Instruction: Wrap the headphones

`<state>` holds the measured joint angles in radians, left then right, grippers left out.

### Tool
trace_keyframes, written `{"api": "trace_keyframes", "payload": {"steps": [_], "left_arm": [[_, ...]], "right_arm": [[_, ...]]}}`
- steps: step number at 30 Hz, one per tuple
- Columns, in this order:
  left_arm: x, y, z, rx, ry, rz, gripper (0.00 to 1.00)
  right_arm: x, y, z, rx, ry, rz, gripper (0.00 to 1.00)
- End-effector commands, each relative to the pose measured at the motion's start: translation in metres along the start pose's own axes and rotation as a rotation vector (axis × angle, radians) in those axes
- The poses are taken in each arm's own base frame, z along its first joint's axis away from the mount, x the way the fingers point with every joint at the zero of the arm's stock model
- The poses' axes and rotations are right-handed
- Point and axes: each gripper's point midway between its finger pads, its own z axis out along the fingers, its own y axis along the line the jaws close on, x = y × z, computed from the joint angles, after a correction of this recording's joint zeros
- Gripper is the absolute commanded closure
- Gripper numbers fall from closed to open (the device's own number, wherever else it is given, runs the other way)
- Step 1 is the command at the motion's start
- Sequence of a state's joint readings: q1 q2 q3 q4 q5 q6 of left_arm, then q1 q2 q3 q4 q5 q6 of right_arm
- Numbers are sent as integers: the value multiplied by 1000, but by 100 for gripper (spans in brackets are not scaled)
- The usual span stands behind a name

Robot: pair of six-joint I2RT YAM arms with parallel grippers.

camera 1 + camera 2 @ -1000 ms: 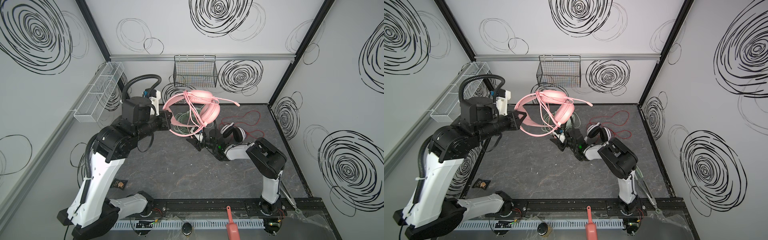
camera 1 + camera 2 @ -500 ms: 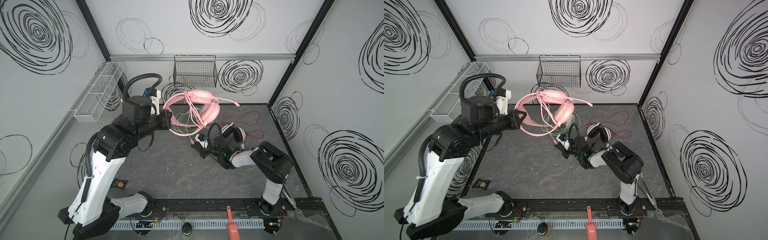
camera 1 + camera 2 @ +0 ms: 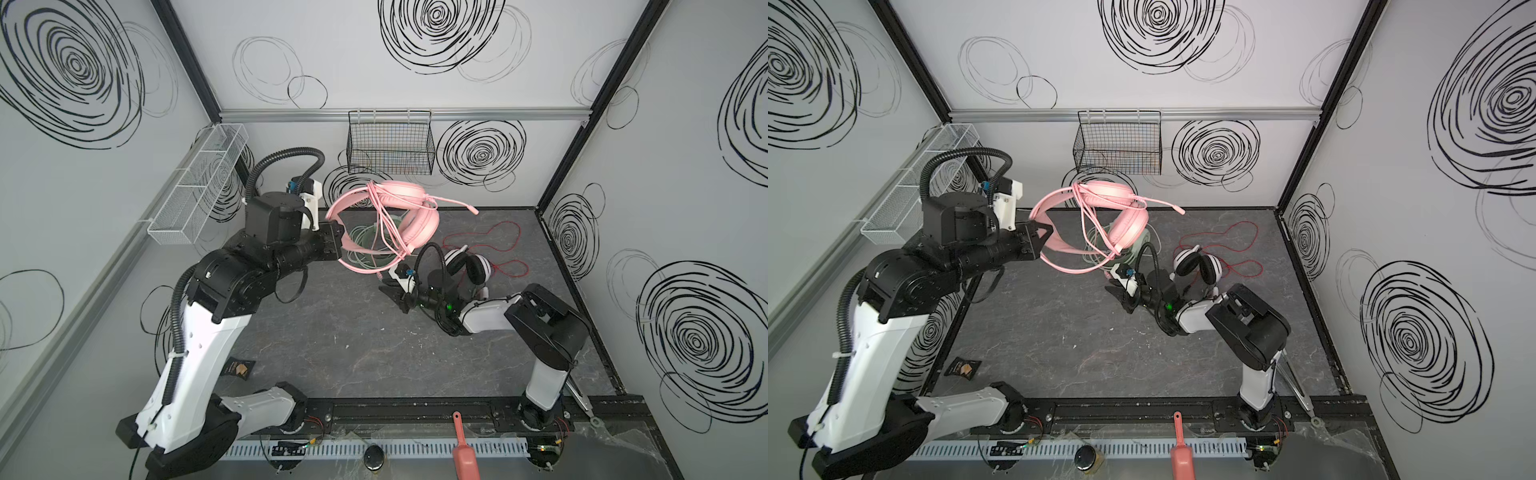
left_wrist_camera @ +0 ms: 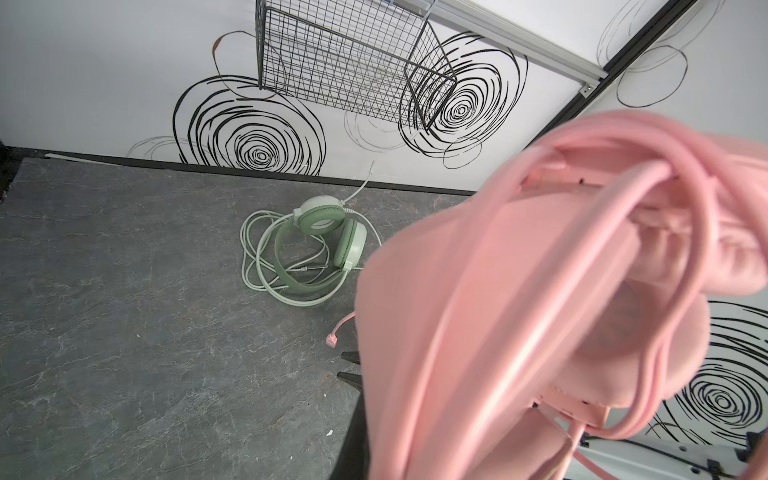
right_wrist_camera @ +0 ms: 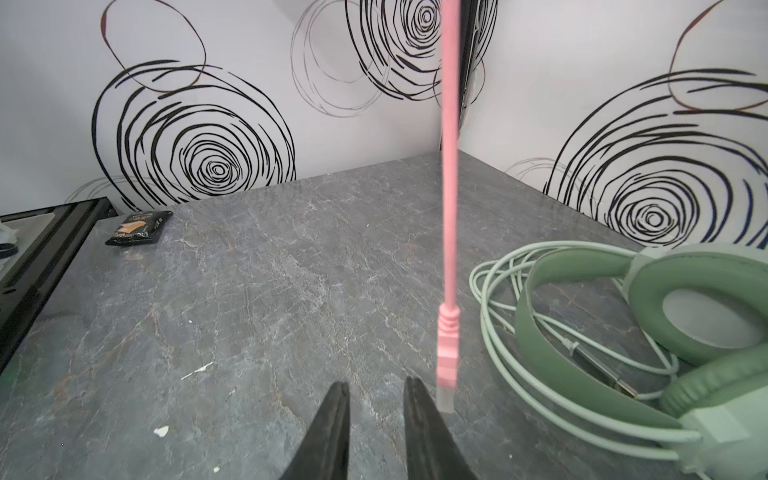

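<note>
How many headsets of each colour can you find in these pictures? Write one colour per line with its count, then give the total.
pink headset: 1
mint-green headset: 1
white-and-black headset: 1
Total: 3

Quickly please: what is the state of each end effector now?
Left end effector: closed on the pink headphones headband.
Right end effector: open, holding nothing.
</note>
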<state>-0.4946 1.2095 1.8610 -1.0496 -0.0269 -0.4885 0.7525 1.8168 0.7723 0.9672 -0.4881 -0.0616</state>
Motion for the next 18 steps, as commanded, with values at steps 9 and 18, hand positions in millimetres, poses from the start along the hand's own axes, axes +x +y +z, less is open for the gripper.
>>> {"api": "trace_keyframes", "payload": {"steps": [9, 18], "left_arm": [[-41, -20, -21, 85, -166, -20, 100], [-41, -20, -20, 84, -162, -18, 100]], "right_arm": [[-16, -25, 10, 81, -25, -46, 59], [-7, -25, -12, 122, -27, -58, 57]]}}
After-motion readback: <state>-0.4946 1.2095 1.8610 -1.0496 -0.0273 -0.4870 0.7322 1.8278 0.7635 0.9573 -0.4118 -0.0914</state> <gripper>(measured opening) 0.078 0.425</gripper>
